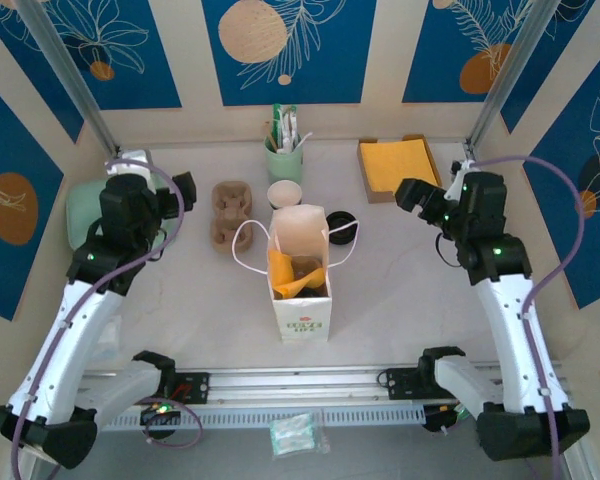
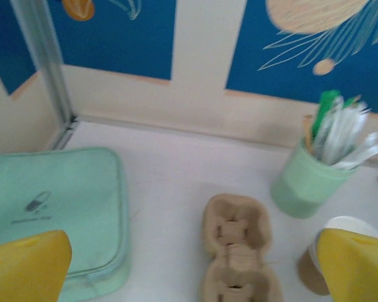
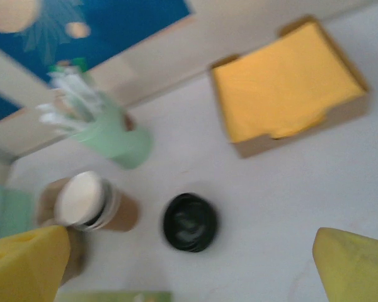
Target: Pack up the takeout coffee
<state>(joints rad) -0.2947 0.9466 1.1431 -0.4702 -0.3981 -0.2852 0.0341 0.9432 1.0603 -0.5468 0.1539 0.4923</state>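
A white paper bag (image 1: 301,290) stands open at the table's middle. It holds a yellow napkin and a dark brown shape I cannot identify; the takeout coffee is hidden. My left gripper (image 1: 178,192) (image 2: 189,270) hangs open and empty above the table, left of the bag, beside a brown pulp cup carrier (image 1: 230,212) (image 2: 238,248). My right gripper (image 1: 413,194) (image 3: 189,267) is open and empty at the right, to the right of a loose black lid (image 1: 340,228) (image 3: 190,221). Lidless nested paper cups (image 1: 285,193) (image 3: 88,202) stand behind the bag.
A mint holder of wrapped utensils (image 1: 283,157) (image 2: 307,184) (image 3: 116,139) stands at the back. A cardboard tray of yellow napkins (image 1: 400,166) (image 3: 290,88) is at the back right. A mint zip pouch (image 1: 80,215) (image 2: 50,201) lies at the left wall.
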